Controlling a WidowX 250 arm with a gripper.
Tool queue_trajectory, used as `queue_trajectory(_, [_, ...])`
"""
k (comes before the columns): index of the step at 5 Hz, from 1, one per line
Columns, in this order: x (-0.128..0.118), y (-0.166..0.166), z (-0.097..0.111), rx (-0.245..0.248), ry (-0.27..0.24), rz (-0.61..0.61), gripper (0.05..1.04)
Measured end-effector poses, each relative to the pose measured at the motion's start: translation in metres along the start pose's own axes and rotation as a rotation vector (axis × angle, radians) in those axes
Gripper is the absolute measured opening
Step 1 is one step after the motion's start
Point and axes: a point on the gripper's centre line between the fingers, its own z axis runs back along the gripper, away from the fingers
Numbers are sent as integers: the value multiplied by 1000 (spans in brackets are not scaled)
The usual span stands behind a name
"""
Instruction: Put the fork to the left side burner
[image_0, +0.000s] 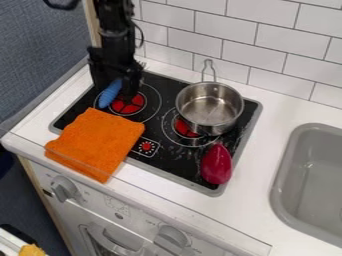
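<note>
The black gripper (115, 85) hangs over the left side burner (128, 103), at the upper left of the stove. The fork's blue handle (110, 93) slants across the burner's left part, right at the gripper. Its upper end is hidden by the gripper, and a bit of metal that looks like the tines shows just beyond the gripper's right side. Whether the gripper holds the fork cannot be made out.
An orange cloth (97, 143) covers the stove's front left corner. A metal pot (210, 108) stands on the right burner, its handle toward the tiled wall. A dark red object (216, 164) lies near the front right corner. The grey sink (308, 175) is at the right.
</note>
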Motion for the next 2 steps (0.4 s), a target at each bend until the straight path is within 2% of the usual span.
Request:
queue_trajectory(1, [-10,-8,27,-13,-51,-30,1001])
queue_trajectory(2, [-27,-22,34,-38,-55,-61,1001])
